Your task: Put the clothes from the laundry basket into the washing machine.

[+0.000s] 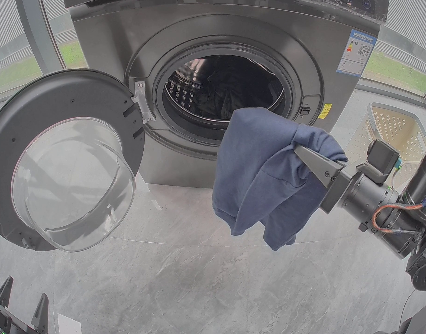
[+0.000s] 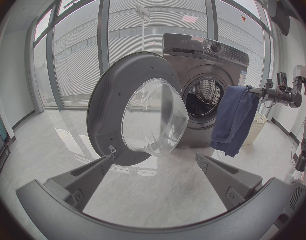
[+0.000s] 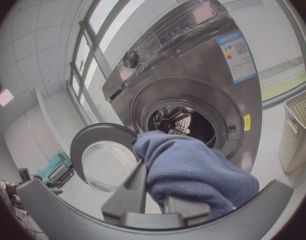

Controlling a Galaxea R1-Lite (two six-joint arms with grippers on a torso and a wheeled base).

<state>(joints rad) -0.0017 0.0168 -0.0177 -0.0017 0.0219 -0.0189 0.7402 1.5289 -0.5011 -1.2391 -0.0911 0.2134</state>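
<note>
Mid-task, one piece in transit. The right tool (image 1: pixel 300 150) is pinching a blue garment (image 1: pixel 257 172) by a bunched fold near its top. The rest of the cloth hangs free above the floor (image 1: pixel 176 265), in front of & a bit below the washing machine (image 1: pixel 106 38) opening. It's not inside yet: in the head view its top edge overlaps the lower rim of the opening, but in the left wrist view it seems to hang out in front of the machine.

The door (image 1: pixel 69 98) is swung wide open to the robot's left, so access is sorted. The drum (image 1: pixel 185 89) already has dark clothes (image 1: pixel 227 86) lying in it, so prob. at least one item is done.

The laundry basket (image 1: pixel 398 126) stands on the floor to the right of the machine, behind the right arm. Its upper walls look bare, but the bottom is hidden, so can't tell if more is left in there.

The left tool (image 2: pixel 153 157) sits low, jaws spread w/ nothing btwn them, well apart from the machine.

Left to do, by my read: carry the garment fwd into the drum, let go, then check the basket for more.
</note>
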